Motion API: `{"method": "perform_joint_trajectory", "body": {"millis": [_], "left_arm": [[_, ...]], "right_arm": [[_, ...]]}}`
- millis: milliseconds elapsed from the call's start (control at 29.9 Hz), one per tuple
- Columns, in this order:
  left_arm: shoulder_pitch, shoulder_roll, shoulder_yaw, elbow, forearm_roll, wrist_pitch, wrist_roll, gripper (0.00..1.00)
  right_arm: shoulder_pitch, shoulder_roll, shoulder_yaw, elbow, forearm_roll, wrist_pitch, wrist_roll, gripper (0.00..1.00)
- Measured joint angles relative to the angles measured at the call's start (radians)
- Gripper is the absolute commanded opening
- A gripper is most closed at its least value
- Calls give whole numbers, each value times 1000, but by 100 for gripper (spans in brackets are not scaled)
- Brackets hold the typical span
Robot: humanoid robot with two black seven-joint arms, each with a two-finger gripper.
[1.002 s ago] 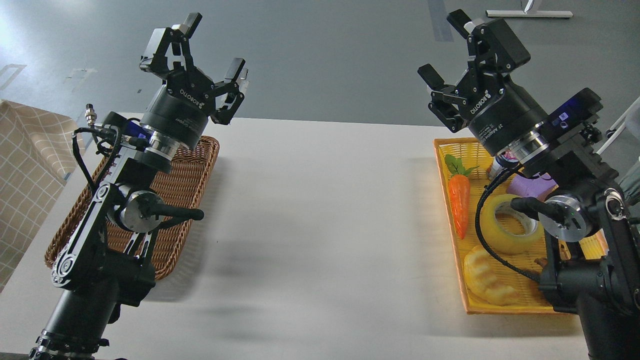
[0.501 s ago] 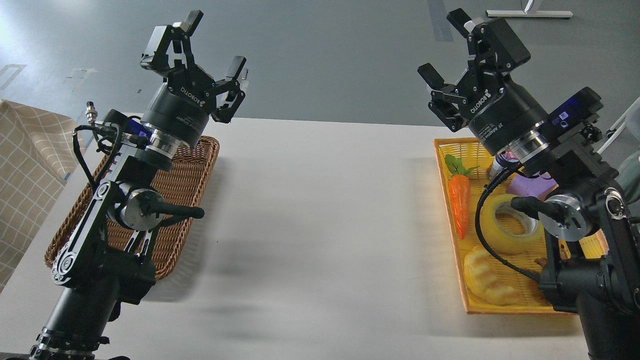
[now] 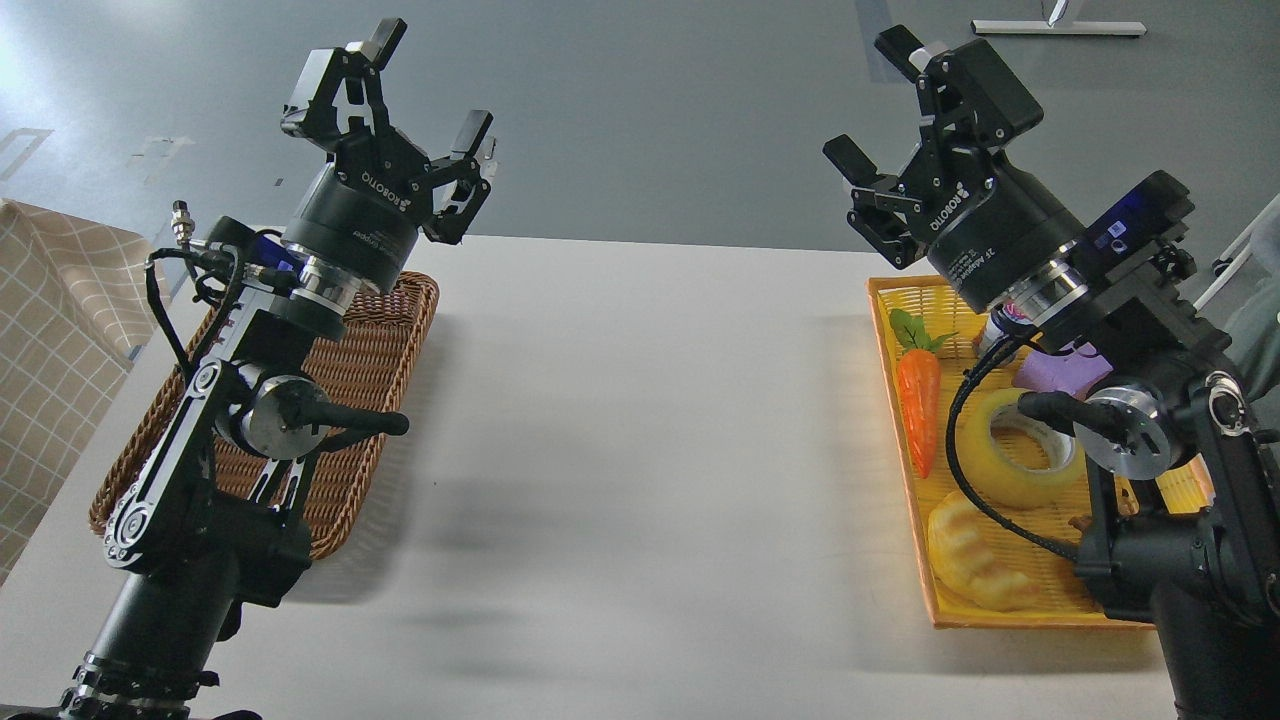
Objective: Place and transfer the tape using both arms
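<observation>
The tape [image 3: 1018, 460], a translucent yellow roll with a pale core, lies flat in the yellow basket [image 3: 892, 400] at the right, partly hidden by my right arm and its cable. My right gripper [image 3: 872, 100] is open and empty, raised high above the basket's far end and pointing up and away. My left gripper [image 3: 415, 85] is open and empty, raised above the far end of the brown wicker basket [image 3: 375, 370] at the left. Neither gripper touches anything.
The yellow basket also holds an orange toy carrot [image 3: 918, 405], a pale yellow croissant-shaped toy [image 3: 968, 562], a purple item [image 3: 1062, 372] and a small bottle [image 3: 998, 328]. A checked cloth [image 3: 50, 330] hangs at the far left. The white table [image 3: 640, 450] spans between the baskets.
My right gripper has shifted a little to the left. My left gripper has not moved. Both stay open. The tape has not moved.
</observation>
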State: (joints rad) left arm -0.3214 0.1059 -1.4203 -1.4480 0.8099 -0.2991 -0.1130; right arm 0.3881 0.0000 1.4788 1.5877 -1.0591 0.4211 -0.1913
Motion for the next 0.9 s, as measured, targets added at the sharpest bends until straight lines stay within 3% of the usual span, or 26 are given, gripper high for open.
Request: {"method": "perform_joint_trajectory", "body": {"millis": [134, 368, 535, 902], "left_arm": [[1, 0, 0, 0, 1, 1, 0, 98], [1, 4, 0, 0, 0, 2, 1, 98], [1, 5, 0, 0, 0, 2, 1, 98], [1, 2, -2, 1, 0, 2, -1, 98]], "right_arm": [[-7, 0, 3, -1, -3, -19, -5, 100], [-7, 0, 7, 15, -7, -147, -6, 100], [-2, -23, 7, 15, -10, -161, 1, 100], [-8, -326, -5, 4, -108, -152, 6, 100]]}}
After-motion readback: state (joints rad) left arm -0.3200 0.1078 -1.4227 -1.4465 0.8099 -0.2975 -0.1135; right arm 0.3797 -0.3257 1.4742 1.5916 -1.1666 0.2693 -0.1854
